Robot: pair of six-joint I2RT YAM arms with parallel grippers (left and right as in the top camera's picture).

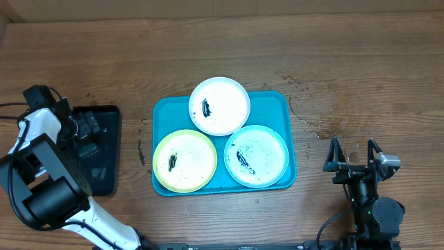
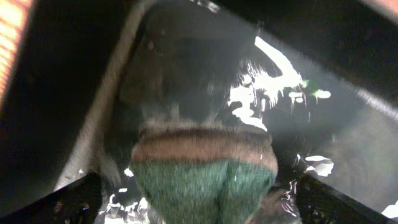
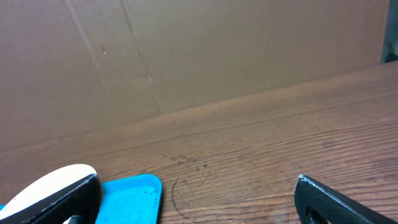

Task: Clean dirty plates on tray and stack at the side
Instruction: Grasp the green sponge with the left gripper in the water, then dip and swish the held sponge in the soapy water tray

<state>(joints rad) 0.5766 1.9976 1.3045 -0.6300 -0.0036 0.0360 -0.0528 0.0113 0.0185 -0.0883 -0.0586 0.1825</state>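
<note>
White plate (image 1: 219, 105), yellow-green plate (image 1: 184, 160), mint plate (image 1: 256, 155) on turquoise tray (image 1: 166, 114), frame centre; right gripper (image 1: 354, 151) lower right, spread, well apart; left gripper (image 1: 84, 130) far left, straddling sponge (image 2: 205, 180) in black tray (image 1: 107, 167), grip unclear

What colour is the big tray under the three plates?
Turquoise blue. The tray shows best in the overhead view.

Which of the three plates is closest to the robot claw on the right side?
The pale mint-rimmed plate, in the tray corner nearest the right gripper. The white plate and the yellow-green rimmed plate lie farther from it.
</note>
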